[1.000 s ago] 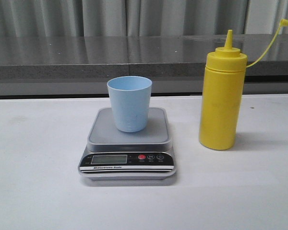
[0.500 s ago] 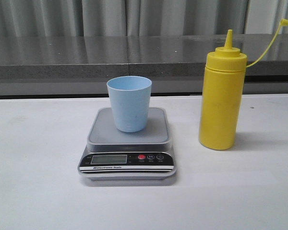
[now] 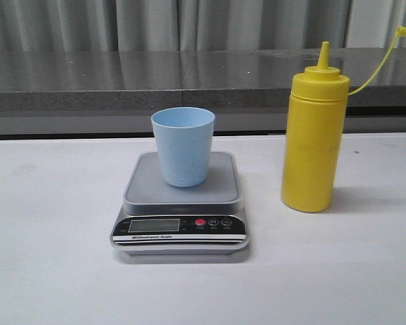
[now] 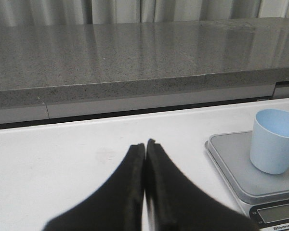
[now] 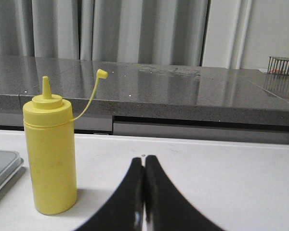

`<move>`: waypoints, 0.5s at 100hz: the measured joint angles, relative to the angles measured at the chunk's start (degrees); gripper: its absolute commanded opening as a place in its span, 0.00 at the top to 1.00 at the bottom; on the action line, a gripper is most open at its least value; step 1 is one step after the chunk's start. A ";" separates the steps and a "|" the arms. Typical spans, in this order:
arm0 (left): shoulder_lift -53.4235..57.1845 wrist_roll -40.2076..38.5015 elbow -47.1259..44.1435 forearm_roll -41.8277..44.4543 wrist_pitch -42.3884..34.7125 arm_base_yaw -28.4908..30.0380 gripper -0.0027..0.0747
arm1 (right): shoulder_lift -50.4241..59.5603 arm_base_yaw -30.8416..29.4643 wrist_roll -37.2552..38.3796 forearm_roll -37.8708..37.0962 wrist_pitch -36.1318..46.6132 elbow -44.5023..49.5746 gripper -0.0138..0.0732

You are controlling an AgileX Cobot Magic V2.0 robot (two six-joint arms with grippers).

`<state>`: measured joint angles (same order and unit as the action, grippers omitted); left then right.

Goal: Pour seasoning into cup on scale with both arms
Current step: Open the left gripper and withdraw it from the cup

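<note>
A bare strip of table (image 3: pixel 260 176) is left between the cup (image 3: pixel 183 145) and the bottle (image 3: pixel 313 135); both are unobstructed above.

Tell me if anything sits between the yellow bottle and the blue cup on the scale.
Nothing visible does. In the front view the seasoning bottle stands upright on the table to the right of the scale, with only bare white tabletop between it and the cup. The cup's mouth is open, and the bottle's cap is off the nozzle.
</note>
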<state>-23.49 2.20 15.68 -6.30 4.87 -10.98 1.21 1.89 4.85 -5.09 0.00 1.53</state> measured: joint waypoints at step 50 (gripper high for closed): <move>0.00 0.00 0.00 0.00 0.00 0.00 0.99 | -27.62 0.12 0.00 2.93 -19.12 -28.34 0.92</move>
<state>-23.49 2.20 15.68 -6.30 4.87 -10.98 -26.41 2.01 4.85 -2.16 -19.12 -26.81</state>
